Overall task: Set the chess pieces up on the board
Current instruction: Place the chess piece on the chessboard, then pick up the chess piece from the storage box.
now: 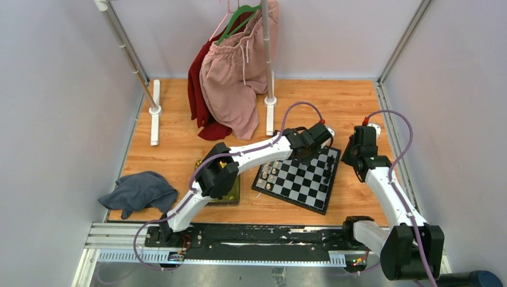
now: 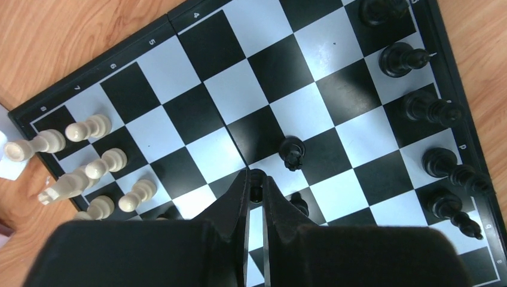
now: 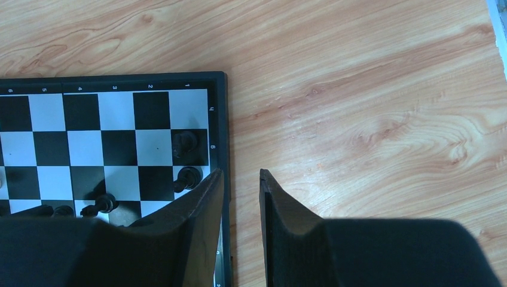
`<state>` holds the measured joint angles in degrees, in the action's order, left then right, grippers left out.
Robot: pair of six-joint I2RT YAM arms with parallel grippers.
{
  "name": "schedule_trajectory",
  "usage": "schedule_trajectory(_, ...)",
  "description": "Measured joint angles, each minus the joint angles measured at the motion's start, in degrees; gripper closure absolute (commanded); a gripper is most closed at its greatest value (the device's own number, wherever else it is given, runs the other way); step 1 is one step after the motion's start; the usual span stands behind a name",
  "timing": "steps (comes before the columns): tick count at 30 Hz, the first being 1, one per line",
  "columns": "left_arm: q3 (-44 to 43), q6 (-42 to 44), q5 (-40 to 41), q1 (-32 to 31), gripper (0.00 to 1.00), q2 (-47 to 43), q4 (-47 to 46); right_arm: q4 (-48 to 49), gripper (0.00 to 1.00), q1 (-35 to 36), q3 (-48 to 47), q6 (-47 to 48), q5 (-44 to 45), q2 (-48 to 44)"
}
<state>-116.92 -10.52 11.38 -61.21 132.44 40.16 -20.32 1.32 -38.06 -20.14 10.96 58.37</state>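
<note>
The board (image 1: 305, 186) lies on the wooden floor right of centre. My left gripper (image 1: 315, 142) hangs over its far part. In the left wrist view its jaws (image 2: 256, 177) are shut on a small black chess piece (image 2: 256, 190) just above the checks (image 2: 197, 113). A black pawn (image 2: 292, 150) stands just beyond the tips, and another (image 2: 299, 204) beside the right finger. Several black pieces (image 2: 430, 109) line the right edge; cream-white pieces (image 2: 89, 127) stand at the left. My right gripper (image 3: 241, 174) is open and empty over the board's edge (image 3: 220, 119), with black pieces (image 3: 185, 142) nearby.
A yellow-green tray (image 1: 232, 192) lies left of the board, partly under the left arm. A grey cloth (image 1: 139, 191) sits at the near left. Pink and red garments (image 1: 233, 84) hang from a rack (image 1: 270, 100) at the back. Walls close both sides.
</note>
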Motion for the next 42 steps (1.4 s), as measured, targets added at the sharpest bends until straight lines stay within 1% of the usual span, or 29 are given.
schedule_trajectory(3, 1.99, -0.68, -0.02, 0.07, 0.96, 0.0, -1.31, 0.22, 0.67, 0.0, 0.11, 0.0, 0.0, 0.44)
schedule_trajectory(7, 3.91, -1.53, 0.04, 0.33, 0.89, -0.04, -2.29, 0.28, 0.67, 0.0, 0.13, 0.0, -0.02, 0.7)
schedule_trajectory(9, 4.15, -1.84, 0.2, 0.39, 0.81, -0.07, -3.06, 0.28, 0.67, 0.0, 0.13, 0.0, -0.04, 0.72)
schedule_trajectory(11, 4.31, -2.01, 0.37, 0.44, 0.7, -0.09, -3.43, 0.33, 0.67, 0.0, 0.13, 0.02, -0.07, 0.72)
schedule_trajectory(13, 4.68, -2.14, 0.55, 0.44, 0.64, -0.09, -3.85, 0.37, 0.67, 0.0, 0.13, 0.0, -0.13, 0.72)
schedule_trajectory(21, 5.53, -3.19, 2.01, 0.44, 0.55, -0.5, -3.93, 0.2, 0.67, 0.0, 0.13, 0.26, -0.42, 0.37)
schedule_trajectory(28, 5.53, -3.32, 4.96, 0.44, 0.54, -4.63, -2.51, -0.33, 0.67, 0.0, 0.11, 0.44, -0.48, -0.52)
schedule_trajectory(31, 5.49, -3.43, 6.99, 0.44, 0.54, -8.2, -0.66, -0.61, 0.67, 0.0, 0.11, 0.44, -0.66, -0.66)
schedule_trajectory(33, 5.68, -3.67, 9.09, 0.44, 0.52, -11.69, 0.57, -0.72, 0.67, 0.0, 0.11, 0.42, -1.05, -0.9)
schedule_trajectory(36, 10.05, -5.25, 12.72, 0.7, 0.52, -19.65, 0.94, -0.7, 0.67, 0.0, 0.09, 0.35, -1.97, -1.36)
schedule_trajectory(39, 18.32, -8.52, 14.97, 2.23, 0.47, -28.89, 0.81, -0.72, 0.68, -0.02, 0.09, 0.2, -2.64, -1.66)
schedule_trajectory(40, 22.77, -10.47, 15.87, 3.65, 0.46, -33.05, 0.94, -0.72, 0.68, -0.02, 0.07, 0.15, -2.97, -1.84)
schedule_trajectory(42, 29.73, -13.79, 17.09, 6.93, 0.41, -38.66, 1.11, -0.72, 0.68, -0.02, 0.0, 0.13, -3.45, -2.27)
